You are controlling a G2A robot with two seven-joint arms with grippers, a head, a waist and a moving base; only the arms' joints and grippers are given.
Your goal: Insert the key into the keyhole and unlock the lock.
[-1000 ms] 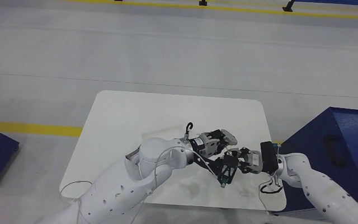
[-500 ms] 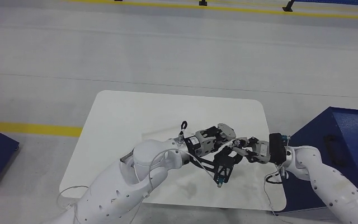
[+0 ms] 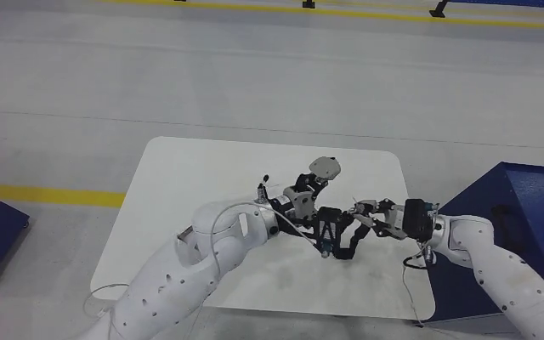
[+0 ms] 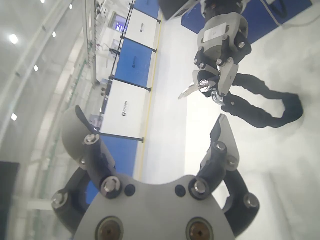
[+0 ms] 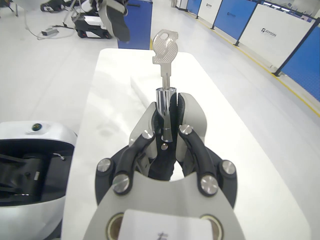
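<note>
Right now my right jaws are clamping the lock (image 5: 163,98) by its chrome barrel, holding it above the right half of the bench (image 3: 195,187). The key (image 5: 165,47) is sitting in the barrel's end, its head sticking out past the jaws. The black cable loop (image 4: 265,118) is drooping toward the bench. My left jaws are gaping empty, just left of the key.

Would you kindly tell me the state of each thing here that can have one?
key: in the keyhole, bow sticking out.
lock: clamped; whether locked or unlocked cannot be told.
cable: hangs in a loop.
right gripper: shut on the lock.
left gripper: open, empty.
</note>
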